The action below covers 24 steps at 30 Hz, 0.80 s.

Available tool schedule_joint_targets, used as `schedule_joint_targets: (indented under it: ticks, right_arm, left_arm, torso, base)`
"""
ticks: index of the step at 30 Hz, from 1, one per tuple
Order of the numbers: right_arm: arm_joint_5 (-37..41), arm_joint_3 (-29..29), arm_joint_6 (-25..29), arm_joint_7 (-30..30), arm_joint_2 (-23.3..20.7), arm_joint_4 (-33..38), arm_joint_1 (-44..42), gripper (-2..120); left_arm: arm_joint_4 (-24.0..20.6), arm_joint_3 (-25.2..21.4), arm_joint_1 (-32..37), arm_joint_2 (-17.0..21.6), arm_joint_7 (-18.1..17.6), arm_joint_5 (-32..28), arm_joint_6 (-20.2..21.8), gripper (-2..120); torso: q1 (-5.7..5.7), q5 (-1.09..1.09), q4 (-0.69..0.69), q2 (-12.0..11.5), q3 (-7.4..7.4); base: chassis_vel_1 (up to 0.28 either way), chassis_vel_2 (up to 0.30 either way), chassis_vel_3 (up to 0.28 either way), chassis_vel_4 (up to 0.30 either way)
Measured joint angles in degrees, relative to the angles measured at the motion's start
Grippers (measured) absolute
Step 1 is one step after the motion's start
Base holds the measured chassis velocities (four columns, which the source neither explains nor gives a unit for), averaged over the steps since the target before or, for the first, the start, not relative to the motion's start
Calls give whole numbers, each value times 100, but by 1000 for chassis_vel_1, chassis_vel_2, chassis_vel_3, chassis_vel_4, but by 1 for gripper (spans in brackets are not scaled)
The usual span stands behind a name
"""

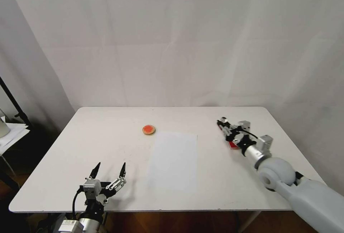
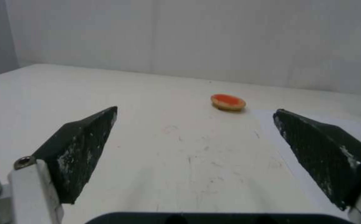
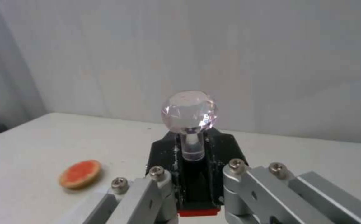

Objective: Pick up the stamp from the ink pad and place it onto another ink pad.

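While right gripper (image 3: 191, 155) fingers pinch the stamp (image 3: 190, 113) stem over the ink pad (image 1: 234, 146), left gripper (image 1: 109, 170) rests near the tabletop (image 1: 107, 136) edge, fingers spread; another ink pad (image 1: 148, 129) sits well apart.

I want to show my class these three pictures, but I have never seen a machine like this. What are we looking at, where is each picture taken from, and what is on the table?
This is a two-armed robot at a white table. The wide picture comes from a camera on its head, looking down. The other two come from cameras on its wrists, looking out past each hand.

The left hand waits open above the near edge of the table, holding nothing. The right hand is closed on the stamp, a small stamp with a clear round knob. Under that hand a bit of the red rectangular ink pad shows.

Also on the table are the small round orange-red pad and a white sheet of paper beside it.
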Motion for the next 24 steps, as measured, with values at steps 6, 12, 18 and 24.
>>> schedule_joint_targets:
  ticks: [6, 12, 18, 24]
  right_arm:
    - [10, -1429, -18, -80, 830, -558, 934, 10]
    - [-96, -1886, -51, -88, 1001, -904, 1064, 10]
    - [-128, -1968, -113, -91, 992, -1039, 1037, 10]
    - [-86, -1975, -133, -102, 972, -1084, 973, 10]
  left_arm:
    - [0, 0, -2, 0, 1, 0, 0, 100]
    - [0, 0, -2, 0, 1, 0, 0, 100]
    - [0, 0, -2, 0, 1, 0, 0, 100]
    - [0, 0, -2, 0, 1, 0, 0, 100]
  torso:
    - [1, 7, 1, -1, 1]
    - [0, 11, -2, -1, 1]
    - [0, 10, -2, -1, 0]
    - [0, 10, -2, 0, -1]
  base:
    - [0, 0, 0, 0]
    - [0, 0, 0, 0]
    - [0, 0, 0, 0]
    - [0, 0, 0, 0]
